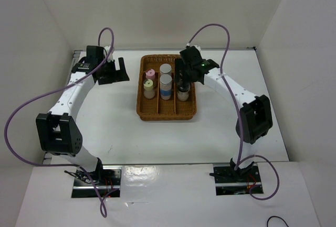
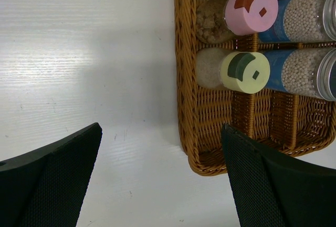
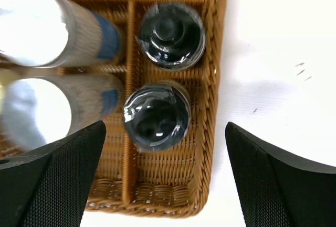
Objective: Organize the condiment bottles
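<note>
Six spice jars upright in one three-lane wicker tray (image 2: 184, 80). Left lane: pink-lidded jar (image 2: 251, 9), yellow-lidded jar (image 2: 244, 71). Middle lane: two silver-lidded jars (image 3: 31, 22) (image 3: 37, 111), blue labels, pale beads. Right lane: two black-lidded jars (image 3: 170, 35) (image 3: 156, 116). Two grippers, both jaws spread, empty: left gripper (image 2: 161, 130) over the table (image 2: 79, 54) beside the tray, right gripper (image 3: 165, 125) above the black pair.

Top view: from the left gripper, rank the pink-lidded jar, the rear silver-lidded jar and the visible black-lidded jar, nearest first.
From the left gripper:
1. Pink-lidded clear jar, left compartment.
2. Rear silver-lidded jar, middle compartment.
3. Black-lidded jar, right compartment, far side.
</note>
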